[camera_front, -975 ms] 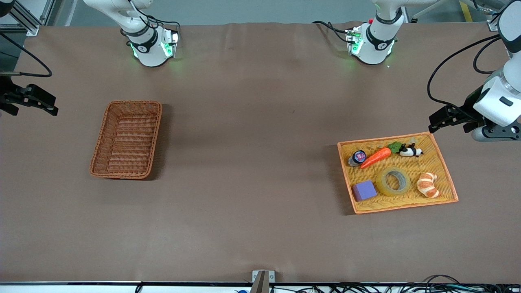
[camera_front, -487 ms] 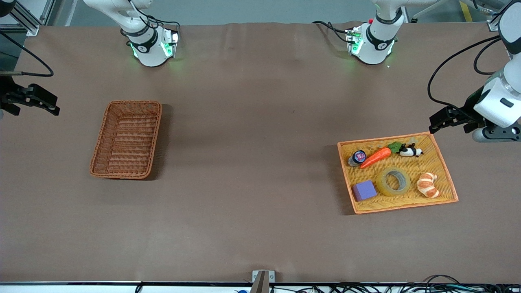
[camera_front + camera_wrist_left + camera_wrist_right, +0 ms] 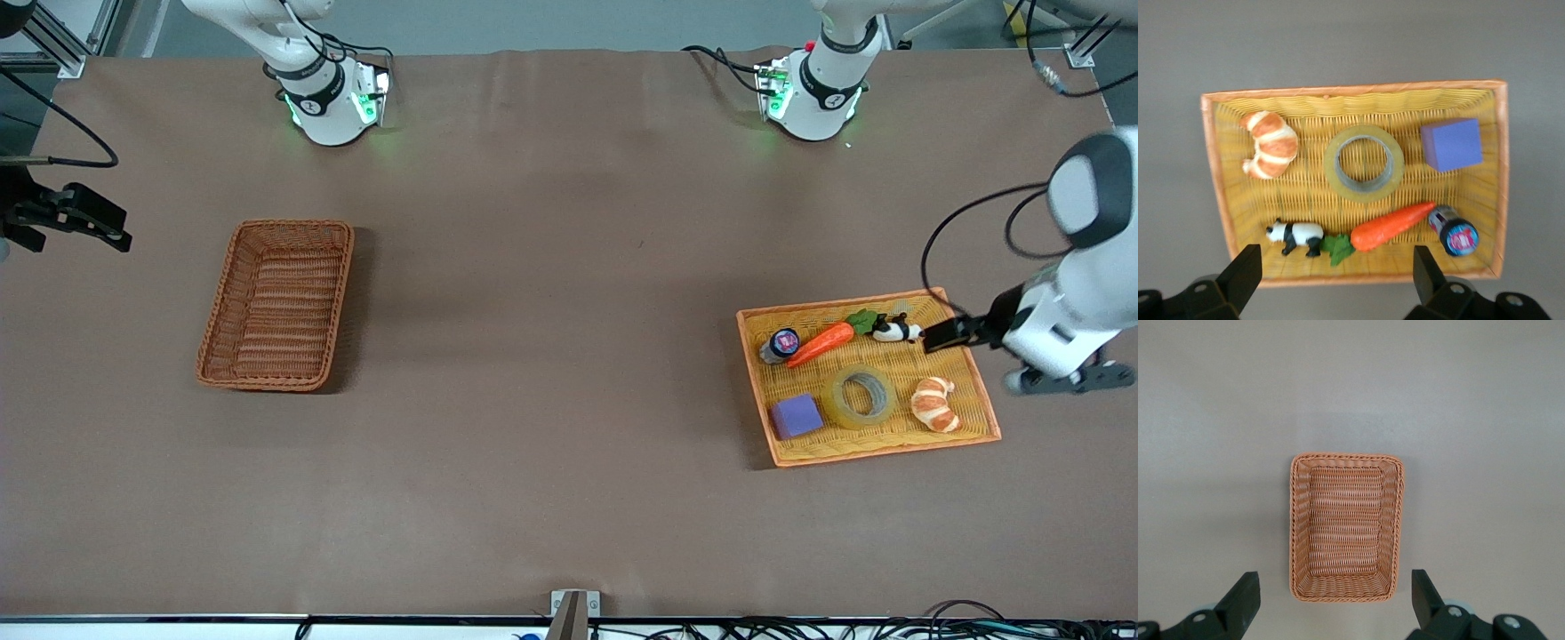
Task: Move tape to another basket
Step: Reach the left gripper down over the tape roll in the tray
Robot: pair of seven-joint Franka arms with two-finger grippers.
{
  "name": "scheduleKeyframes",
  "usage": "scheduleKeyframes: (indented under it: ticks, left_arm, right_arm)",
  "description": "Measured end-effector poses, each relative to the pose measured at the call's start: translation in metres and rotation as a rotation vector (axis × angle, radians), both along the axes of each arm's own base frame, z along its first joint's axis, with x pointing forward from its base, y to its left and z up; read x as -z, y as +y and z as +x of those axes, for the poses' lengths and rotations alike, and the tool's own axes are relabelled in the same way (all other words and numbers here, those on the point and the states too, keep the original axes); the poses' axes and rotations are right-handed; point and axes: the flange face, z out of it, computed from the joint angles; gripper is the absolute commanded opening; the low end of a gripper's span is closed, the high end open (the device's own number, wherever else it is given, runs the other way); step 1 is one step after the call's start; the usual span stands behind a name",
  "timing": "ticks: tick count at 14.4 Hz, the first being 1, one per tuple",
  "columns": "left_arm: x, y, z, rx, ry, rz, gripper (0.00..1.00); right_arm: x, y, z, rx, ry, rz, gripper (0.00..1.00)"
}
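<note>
Nearest the front camera, along the yellow tray's [image 3: 976, 393] front rim: purple block [image 3: 795, 415] at the corner toward the right arm's end, tape [image 3: 859, 396] flat on its side in the middle, croissant [image 3: 933, 404] at the corner toward the left arm's end. Tape ring apart from both neighbours, hollow centre showing the weave beneath, clearly seen in the left wrist view [image 3: 1364, 163].

Farther back in the tray, along its rear rim: dark-capped jar [image 3: 781, 345] touching the tip of a toy carrot [image 3: 820, 344], carrot's green leaves against a small panda figure [image 3: 896, 332].

Over the tray's rear corner toward the left arm's end, left gripper [image 3: 944, 335], fingers spread wide, nothing between them, just beside the panda in the front view.

Toward the right arm's end of the bench, reddish-brown basket [image 3: 276, 305], well apart from the tray, with nothing inside.

At the bench's edge at that same end, right gripper [image 3: 93, 224] waiting, jaws wide, holding nothing, well clear of the basket.
</note>
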Motion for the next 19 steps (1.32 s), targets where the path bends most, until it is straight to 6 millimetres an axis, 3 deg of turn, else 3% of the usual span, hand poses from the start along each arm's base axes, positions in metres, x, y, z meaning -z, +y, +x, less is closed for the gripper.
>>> scheduleKeyframes:
  ticks: [5, 8, 10, 12, 13, 14, 15, 16, 19]
  left_arm:
    - [0.115, 0.001, 0.020, 0.034, 0.063, -0.005, 1.00]
    - [0.166, 0.003, 0.023, 0.048, 0.085, 0.012, 0.99]
    - [0.189, 0.003, 0.022, 0.049, 0.103, 0.012, 0.99]
    - [0.203, 0.003, 0.023, 0.049, 0.102, 0.010, 0.86]
    - [0.207, 0.003, 0.023, 0.049, 0.103, 0.010, 0.72]
    - [0.209, 0.003, 0.023, 0.048, 0.101, 0.010, 0.56]
    - [0.212, 0.005, 0.023, 0.047, 0.097, 0.010, 0.29]
    - [0.215, 0.006, 0.023, 0.045, 0.091, 0.010, 0.14]
    - [0.222, 0.008, 0.022, 0.060, 0.092, 0.028, 0.05]
  right_arm:
    - [0.000, 0.000, 0.000, 0.000, 0.001, 0.000, 1.00]
    - [0.000, 0.000, 0.000, 0.000, 0.001, 0.000, 1.00]
    - [0.000, 0.000, 0.000, 0.000, 0.002, 0.000, 1.00]
    - [0.000, 0.000, 0.000, 0.000, 0.002, 0.000, 1.00]
    - [0.000, 0.001, 0.000, -0.001, 0.002, 0.001, 1.00]
    - [0.000, 0.001, 0.000, -0.003, 0.002, 0.001, 1.00]
    - [0.000, 0.003, 0.000, -0.006, 0.002, 0.001, 1.00]
    - [0.000, 0.004, 0.000, -0.008, 0.002, 0.001, 1.00]
    - [0.000, 0.004, 0.000, -0.008, 0.002, 0.001, 1.00]
